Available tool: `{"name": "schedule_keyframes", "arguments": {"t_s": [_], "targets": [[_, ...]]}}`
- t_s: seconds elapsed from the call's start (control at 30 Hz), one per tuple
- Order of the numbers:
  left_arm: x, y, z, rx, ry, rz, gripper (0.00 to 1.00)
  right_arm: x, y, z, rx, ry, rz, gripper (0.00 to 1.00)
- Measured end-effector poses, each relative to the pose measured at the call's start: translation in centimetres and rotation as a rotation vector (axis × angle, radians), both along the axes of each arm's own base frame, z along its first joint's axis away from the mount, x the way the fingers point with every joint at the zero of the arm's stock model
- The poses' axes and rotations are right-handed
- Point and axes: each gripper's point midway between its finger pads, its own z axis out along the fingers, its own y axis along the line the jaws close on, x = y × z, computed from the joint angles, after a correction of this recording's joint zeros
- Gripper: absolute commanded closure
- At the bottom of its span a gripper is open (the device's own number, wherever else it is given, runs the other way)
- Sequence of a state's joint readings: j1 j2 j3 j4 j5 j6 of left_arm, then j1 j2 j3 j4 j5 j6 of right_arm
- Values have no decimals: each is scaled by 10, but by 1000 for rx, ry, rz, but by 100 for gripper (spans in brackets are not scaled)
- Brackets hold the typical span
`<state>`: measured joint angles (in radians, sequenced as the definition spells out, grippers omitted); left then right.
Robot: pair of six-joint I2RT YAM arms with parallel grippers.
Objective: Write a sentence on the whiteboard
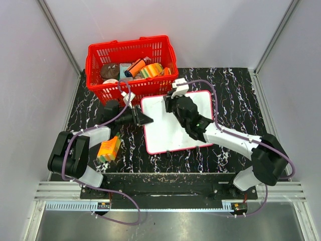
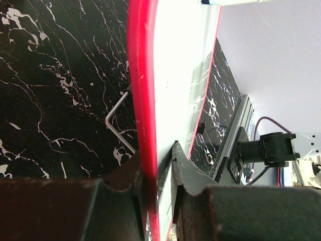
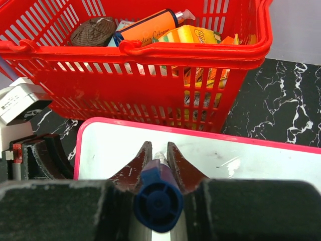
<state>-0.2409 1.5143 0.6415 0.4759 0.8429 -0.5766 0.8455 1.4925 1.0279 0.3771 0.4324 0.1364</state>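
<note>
**Top external: both arms meet at the whiteboard (image 1: 168, 135)**

You see the whiteboard propped up at a slant on the black marbled table (image 1: 230, 100), just in front of the red basket (image 1: 131, 86) and turned slightly askew to the table's edges. Your left gripper (image 1: 144, 119) reaches in from the left and meets the board's left edge. The left wrist view shows it clamped there: its two dark fingers (image 2: 186, 173) sit on either side of the red frame, which runs up between them, seen edge-on. A bent metal wire (image 2: 116, 123) sticks out beside the frame on the table side.

Your right gripper (image 1: 169, 104) hangs over the board's far end, near the basket. In the right wrist view its fingers are closed on a marker (image 3: 158, 201). The marker's blue butt end faces the camera and its pale tip points forward at the white surface, close to the far rim. You cannot tell from these views whether the tip touches the board. A few faint grey smudges mark the white to the right of the tip.

An orange pack (image 1: 109, 149) lies on the table beside the left arm, apart from the board.
</note>
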Motion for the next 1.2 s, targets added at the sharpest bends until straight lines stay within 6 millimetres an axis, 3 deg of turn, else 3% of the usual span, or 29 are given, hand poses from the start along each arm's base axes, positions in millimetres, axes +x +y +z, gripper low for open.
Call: {"name": "schedule_keyframes", "arguments": {"t_s": [1.2], "targets": [[0, 2, -6, 10, 18, 4, 100, -4, 12, -15, 45, 39, 65, 100]]}}
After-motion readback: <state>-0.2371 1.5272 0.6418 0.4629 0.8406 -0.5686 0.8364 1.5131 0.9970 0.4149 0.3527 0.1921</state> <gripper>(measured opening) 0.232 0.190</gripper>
